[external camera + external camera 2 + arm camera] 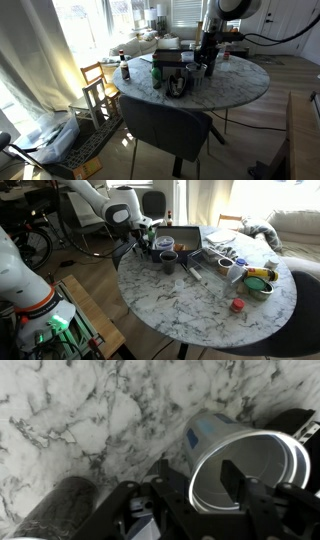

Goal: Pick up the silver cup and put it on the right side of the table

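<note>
Straddling the rim of the silver cup [262,460] at the right of the wrist view, the gripper [200,485] has one finger inside; whether the jaws pinch I cannot tell. Probably light, stiff, slippery metal: hold the rim wall.

Hard daylight pours through the windows [108,16], which blow out to white in both exterior views, and a sun patch glares on the curtain [45,60]. The table [200,305] top is evenly lit with soft shadows, though both views are small and soft. My wrist view is fairly clear, with a bluish glint on the cup [212,432] wall.
</note>
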